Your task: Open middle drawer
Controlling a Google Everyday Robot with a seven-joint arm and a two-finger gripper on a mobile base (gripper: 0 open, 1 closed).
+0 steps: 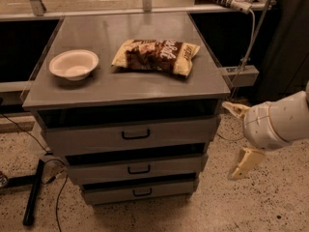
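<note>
The grey cabinet has three drawers stacked in its front. The middle drawer (164, 167) is a wide grey front with a small black bar handle (139, 169) at its centre, and it sits shut between the taller top drawer (96, 136) and the narrow bottom drawer (111, 193). My gripper (238, 137) hangs to the right of the cabinet, about level with the top and middle drawers. It is open and empty, with one cream finger (234, 109) up and one (244, 163) down. It touches nothing.
On the cabinet top (145, 86) stand a white bowl (74, 64) at the left and a snack bag (157, 55) in the middle. A black pole (34, 191) and cables lie on the speckled floor at the left. A cable hangs at the back right (244, 52).
</note>
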